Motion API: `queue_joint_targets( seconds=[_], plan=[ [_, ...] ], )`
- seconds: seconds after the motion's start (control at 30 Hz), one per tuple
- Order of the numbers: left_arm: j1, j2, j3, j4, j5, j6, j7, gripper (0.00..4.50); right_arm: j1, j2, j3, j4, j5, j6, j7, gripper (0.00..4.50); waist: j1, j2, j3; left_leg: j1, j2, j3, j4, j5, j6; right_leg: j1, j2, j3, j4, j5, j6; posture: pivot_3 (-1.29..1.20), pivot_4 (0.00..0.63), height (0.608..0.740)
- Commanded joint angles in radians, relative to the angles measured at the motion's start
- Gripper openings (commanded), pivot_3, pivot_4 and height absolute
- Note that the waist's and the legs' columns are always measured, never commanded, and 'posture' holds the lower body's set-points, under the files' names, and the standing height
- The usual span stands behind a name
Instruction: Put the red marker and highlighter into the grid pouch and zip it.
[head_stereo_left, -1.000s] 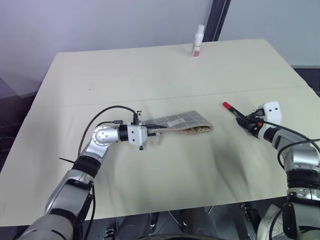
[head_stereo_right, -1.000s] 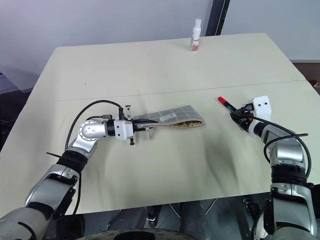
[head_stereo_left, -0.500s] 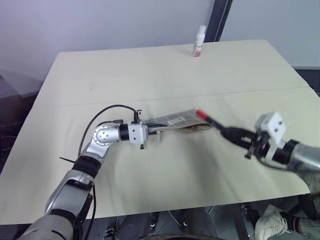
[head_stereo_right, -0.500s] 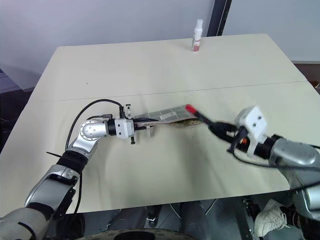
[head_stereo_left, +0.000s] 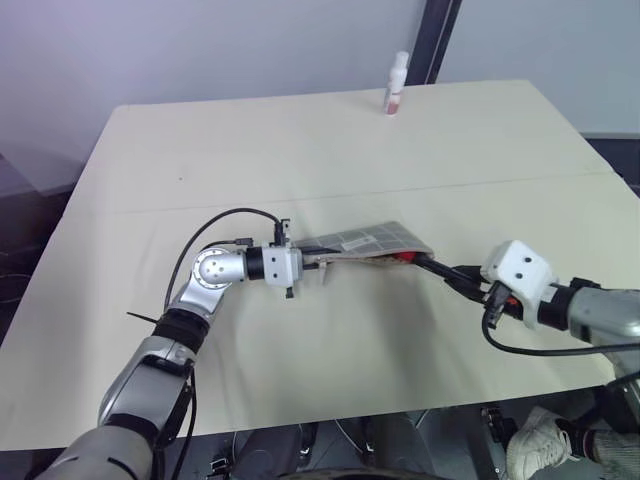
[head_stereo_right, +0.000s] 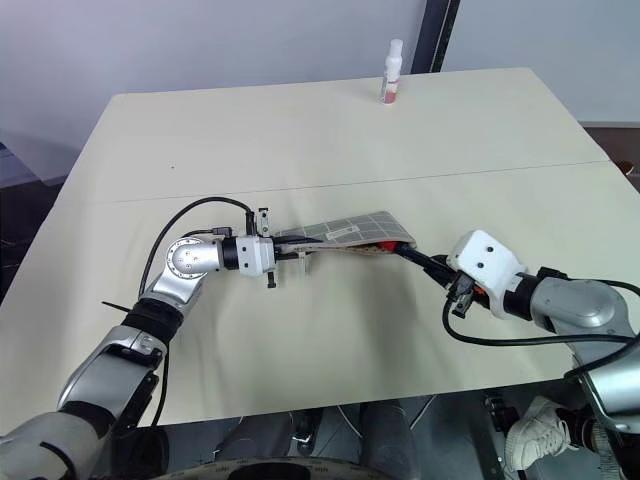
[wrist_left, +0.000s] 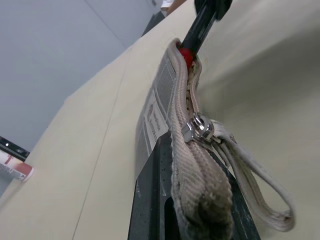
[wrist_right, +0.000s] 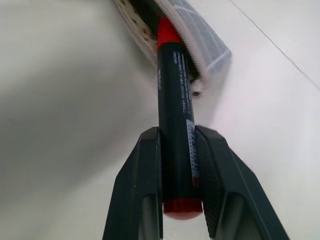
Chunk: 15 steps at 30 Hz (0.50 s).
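Clamping the red marker (wrist_right: 174, 105) between its fingers, the right gripper (wrist_right: 178, 150) sets the red cap in the grid pouch (head_stereo_left: 365, 242) mouth; the left gripper (head_stereo_left: 318, 266), closed, pinches the pouch's opposite end.

grid pouch (head_stereo_left: 365, 243) mid-table (head_stereo_left: 250, 150), marker (wrist_right: 175, 100) tip in its right end, bottle (head_stereo_left: 397, 84) far behind

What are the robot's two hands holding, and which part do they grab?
The right end effector grips the marker by its back end, its red cap at the pouch opening. The left end effector pinches the pouch's end near the zipper pull.
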Motion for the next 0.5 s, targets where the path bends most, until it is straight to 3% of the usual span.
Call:
queue_joint_targets(
  seconds=[0.03,0.3,0.47,0.5],
  plan=[
    [-0.012,-0.001,-0.005,-0.058,-0.013,-0.021,-0.015,0.00,-0.100,0.002,0.081,-0.013,-0.053,-0.032,0.000,0.42,0.000,0.000,0.000,0.000,0.000,0.000,0.000,0.000,0.000,0.000,0.000,0.000,0.000,0.000,0.000,0.00,0.150,0.740],
    [-0.007,-0.026,-0.019,-0.122,-0.066,0.009,-0.064,0.00,-0.328,0.078,0.333,0.042,-0.255,-0.162,-0.018,0.42,0.000,-0.001,0.000,0.000,0.000,0.000,0.000,0.001,-0.002,-0.001,0.000,0.000,0.000,0.000,0.000,0.00,0.150,0.740],
    [-0.007,-0.031,-0.006,-0.130,-0.096,0.029,-0.089,0.00,-0.340,0.102,0.365,0.065,-0.312,-0.239,-0.001,0.42,0.001,-0.001,0.001,-0.001,-0.001,0.000,0.000,0.002,-0.002,-0.001,0.000,0.000,0.000,0.000,0.000,0.00,0.150,0.740],
    [-0.008,-0.032,-0.002,-0.130,-0.099,0.034,-0.090,0.00,-0.329,0.116,0.340,0.059,-0.268,-0.197,0.011,0.92,0.000,-0.001,0.001,-0.001,-0.001,0.000,0.000,0.002,-0.002,-0.001,0.000,0.000,0.000,0.000,0.000,0.00,0.150,0.740]
  ],
)
